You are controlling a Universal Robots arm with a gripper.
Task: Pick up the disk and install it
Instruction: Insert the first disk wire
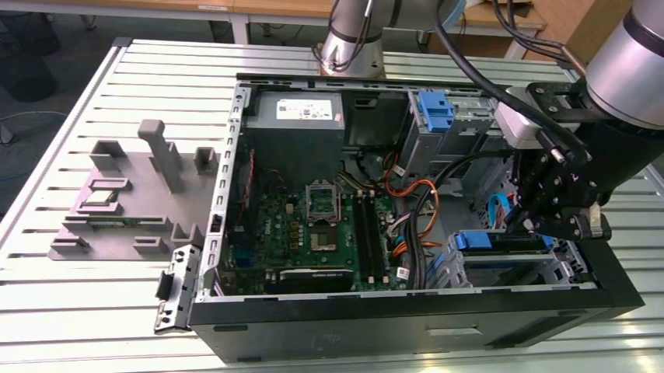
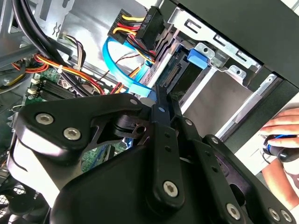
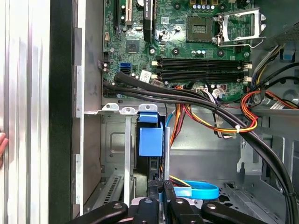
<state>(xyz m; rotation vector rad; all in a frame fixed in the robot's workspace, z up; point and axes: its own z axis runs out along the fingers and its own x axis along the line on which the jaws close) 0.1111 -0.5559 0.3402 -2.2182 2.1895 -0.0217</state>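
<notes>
- Sitting on edge in the metal drive bay at the near right of the exterior view, the disk looks almost all the way in.
- It is probably hard, stiff, a bit heavy and easy to hurt; its blue plastic frame seems the safest place to hold.
- The gripper is right at its edge, fingers close together, but I cannot tell if they squeeze it.
- A flat blue cable lies just beside it.

One open computer case sits on one slatted worktop, holding one motherboard, one power supply and two blue drive carriers. One grey fixture tray lies at frame left.
</notes>
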